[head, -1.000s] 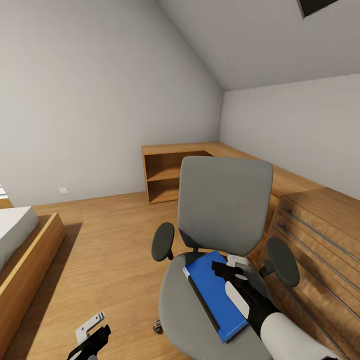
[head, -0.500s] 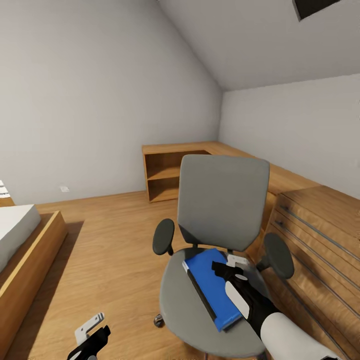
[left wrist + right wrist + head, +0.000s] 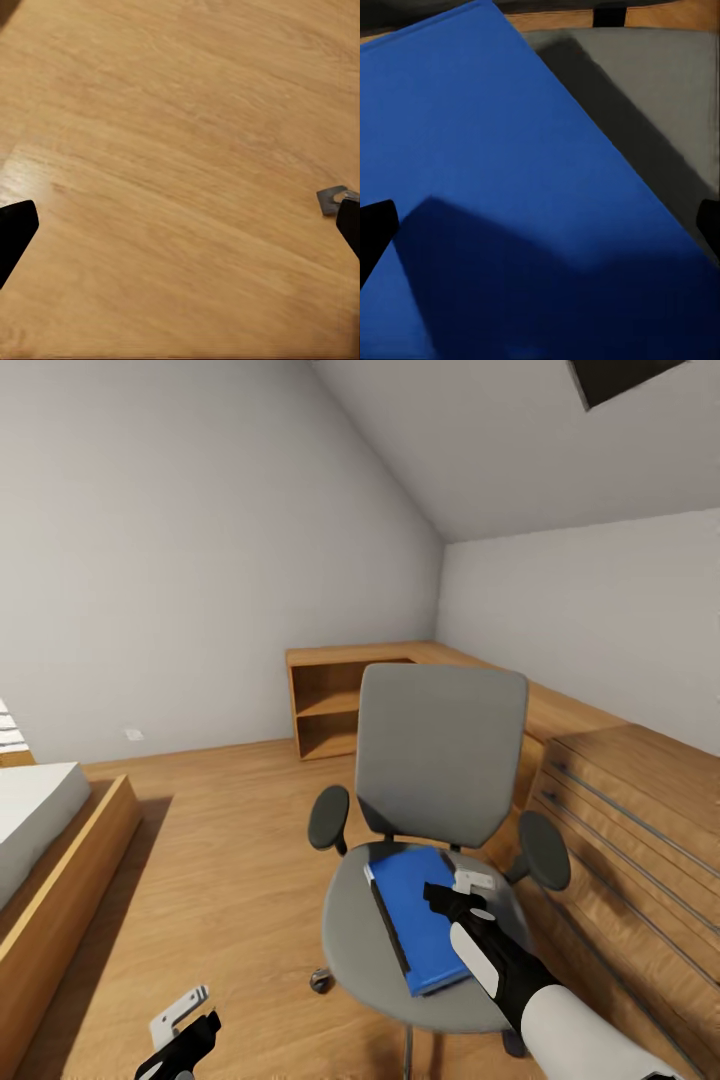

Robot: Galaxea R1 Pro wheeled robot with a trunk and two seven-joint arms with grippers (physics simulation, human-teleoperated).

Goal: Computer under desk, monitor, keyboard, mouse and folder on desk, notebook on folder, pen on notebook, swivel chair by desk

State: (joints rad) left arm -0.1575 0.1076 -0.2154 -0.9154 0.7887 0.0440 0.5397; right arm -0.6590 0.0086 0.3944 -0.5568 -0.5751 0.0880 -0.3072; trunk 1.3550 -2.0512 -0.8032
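The swivel chair [image 3: 440, 750] stands in front of me, grey back upright and black armrests at both sides. A bright blue folder [image 3: 405, 905] lies flat on its grey seat [image 3: 350, 950]. My right gripper [image 3: 462, 892] hovers open over the folder's right part. In the right wrist view the folder [image 3: 495, 172] lies close below the right gripper [image 3: 540, 229], whose dark fingertips are spread wide to either side, with the seat [image 3: 660, 97] beyond it. My left gripper [image 3: 185, 1015] hangs low at the left, open over bare floor; the left gripper [image 3: 180, 225] holds nothing.
A wooden drawer chest [image 3: 630, 830] stands close to the chair's right side. A low wooden corner shelf [image 3: 340, 705] runs along the far walls. A bed [image 3: 40, 830] in a wooden frame lies at the left. Wood plank floor [image 3: 220, 850] stretches between the bed and the chair.
The whole view has shifted a little, so the camera moved. The chair with the folder now lies farther from me, and my right gripper is over the folder's far right part.
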